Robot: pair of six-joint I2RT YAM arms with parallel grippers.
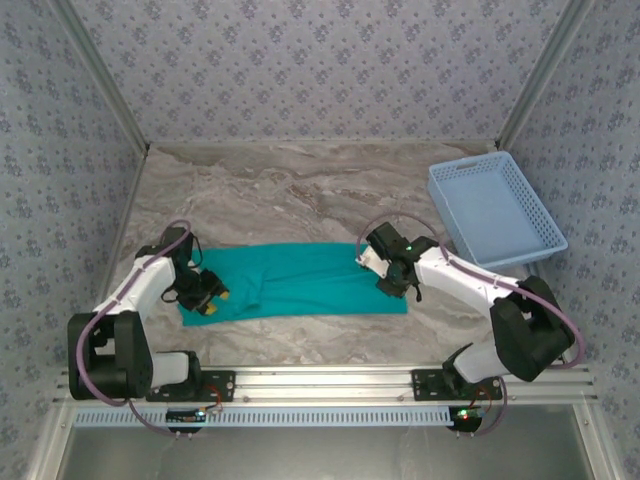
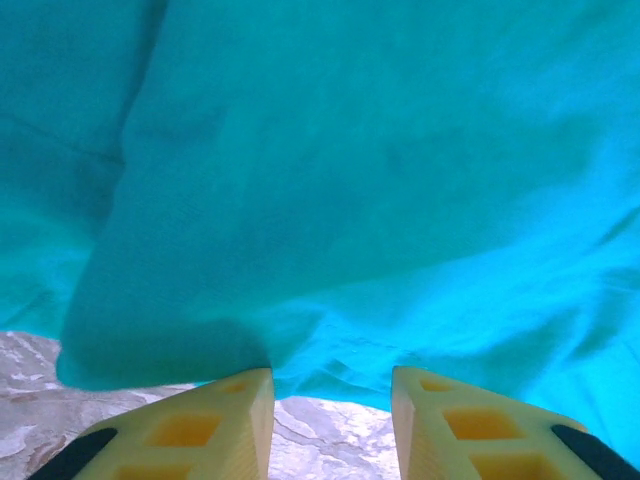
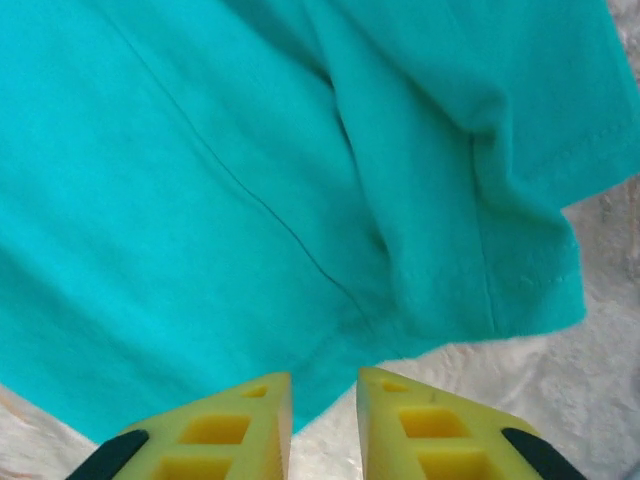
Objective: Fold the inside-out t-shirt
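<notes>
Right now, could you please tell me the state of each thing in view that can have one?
t-shirt: lies flat, folded into a long band, not gripped.
basket: upright, empty.
left gripper: jaws apart, empty, at the shirt's left end.
right gripper: jaws slightly apart, empty, at the shirt's right end.

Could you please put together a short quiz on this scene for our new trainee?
1. True or false: the t-shirt lies inside the basket.
2. Where does the basket stand on the table? A near left; B far right; C centre.
3. Fill in: the fingers of the left end effector and the right end effector stand ___, with bare table showing between them.
Key: 1 false, the t-shirt lies on the table; 2 B; 3 apart.
</notes>
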